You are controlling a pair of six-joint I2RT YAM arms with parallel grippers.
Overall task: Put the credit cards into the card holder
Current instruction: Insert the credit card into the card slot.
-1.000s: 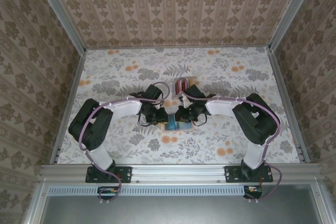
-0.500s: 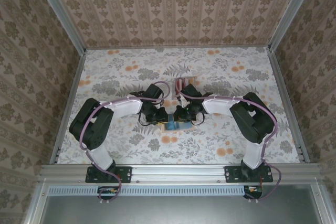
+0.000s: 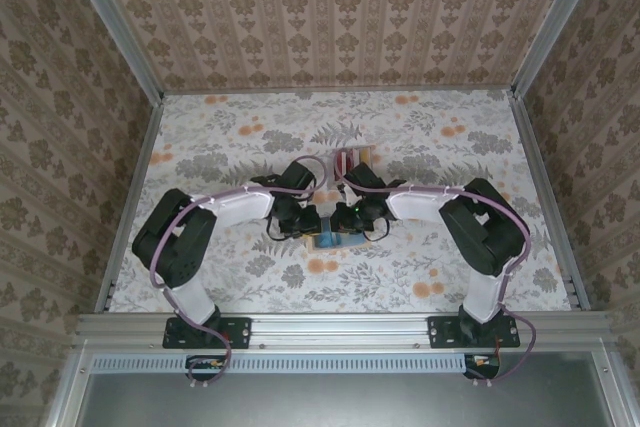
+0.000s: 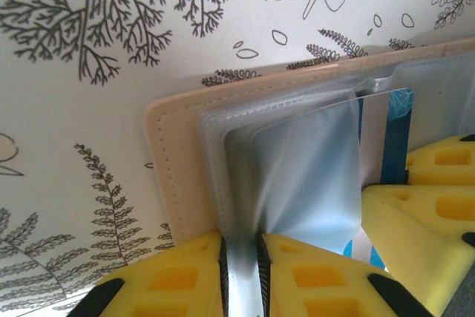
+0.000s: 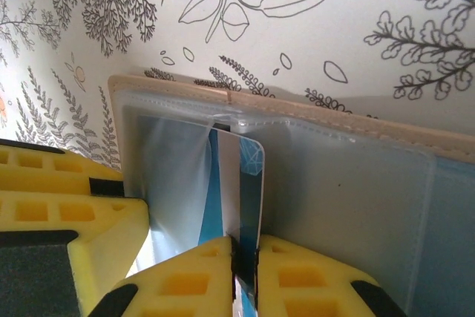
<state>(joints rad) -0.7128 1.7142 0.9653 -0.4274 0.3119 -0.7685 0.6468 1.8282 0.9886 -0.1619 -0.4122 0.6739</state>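
Right gripper (image 5: 245,257), pinching blue card (image 5: 241,183), has edged left over card holder (image 4: 174,146). Left gripper (image 4: 241,257) pinches clear pocket sleeve (image 4: 304,176); insertion likely under way.

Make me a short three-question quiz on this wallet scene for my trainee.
1. True or false: the left pincer pinches a clear pocket sleeve of the card holder.
2. Which colour is the card gripped by the right pincer? A red, B blue, C gold.
3. Fill in: in the top view, the rack of upright cards appears ___ (above/below) the card holder.
Key: 1 true; 2 B; 3 above.
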